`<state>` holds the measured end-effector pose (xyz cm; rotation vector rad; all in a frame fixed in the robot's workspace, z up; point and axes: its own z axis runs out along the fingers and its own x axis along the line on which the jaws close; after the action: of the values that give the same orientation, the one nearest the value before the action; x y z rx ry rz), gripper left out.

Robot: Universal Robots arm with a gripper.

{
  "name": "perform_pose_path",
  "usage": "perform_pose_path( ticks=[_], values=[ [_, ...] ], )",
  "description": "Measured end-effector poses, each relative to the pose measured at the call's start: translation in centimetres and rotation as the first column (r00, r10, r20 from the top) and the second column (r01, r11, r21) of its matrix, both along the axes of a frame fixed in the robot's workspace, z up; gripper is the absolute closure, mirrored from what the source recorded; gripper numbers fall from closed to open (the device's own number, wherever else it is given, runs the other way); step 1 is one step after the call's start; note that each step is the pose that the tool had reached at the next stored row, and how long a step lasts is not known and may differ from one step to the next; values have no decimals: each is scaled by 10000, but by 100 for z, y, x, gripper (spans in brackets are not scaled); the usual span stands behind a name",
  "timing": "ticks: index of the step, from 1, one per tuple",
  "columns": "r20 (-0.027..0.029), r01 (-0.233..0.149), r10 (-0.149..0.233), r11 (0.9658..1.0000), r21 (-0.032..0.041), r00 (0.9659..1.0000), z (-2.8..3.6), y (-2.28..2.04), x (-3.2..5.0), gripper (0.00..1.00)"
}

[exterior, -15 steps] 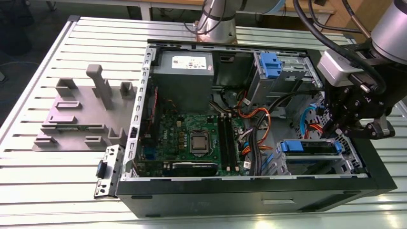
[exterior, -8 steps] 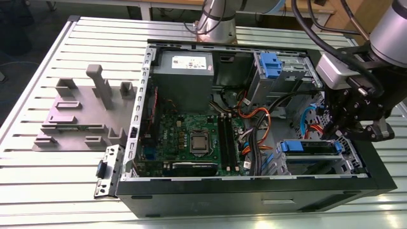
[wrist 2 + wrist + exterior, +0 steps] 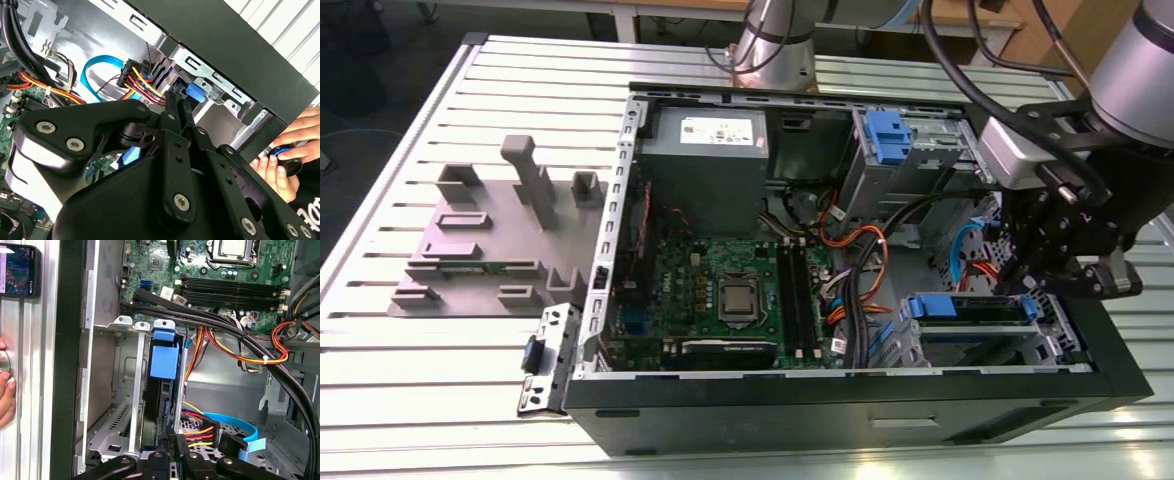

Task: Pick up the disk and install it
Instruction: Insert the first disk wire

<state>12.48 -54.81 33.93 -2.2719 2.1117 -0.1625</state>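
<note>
The disk [image 3: 970, 309] sits in the lower drive cage of the open computer case [image 3: 854, 400], at the exterior view's right. In the first wrist view the disk [image 3: 156, 410] stands edge-on in the cage, its blue carrier tab [image 3: 164, 360] toward the motherboard. My gripper [image 3: 1023, 288] hangs over the cage's right end. In both wrist views the gripper [image 3: 176, 97] [image 3: 173, 441] has its fingers nearly closed with something thin between them, their tips at the disk's cable end. Whether they touch the disk I cannot tell.
Orange, red and blue cables [image 3: 854, 255] lie beside the cage. The grey power supply [image 3: 707, 150], the motherboard [image 3: 720, 290] and a second blue carrier [image 3: 887, 135] are inside the case. A grey fixture [image 3: 494, 235] stands at the left. A person's hand [image 3: 287, 150] rests outside the case wall.
</note>
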Motion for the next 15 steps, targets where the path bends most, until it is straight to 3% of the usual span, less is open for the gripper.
perform_pose_path(
  ticks=[5, 11, 15],
  values=[
    [70, 92, -92, 10000, -1, 9999, -2, -2, -23, 83],
    [117, 92, -92, 10000, 2, 9999, -9, -48, -32, 83],
    [164, 114, -114, 9999, 2, 9998, -22, -52, -82, 83]
  ],
)
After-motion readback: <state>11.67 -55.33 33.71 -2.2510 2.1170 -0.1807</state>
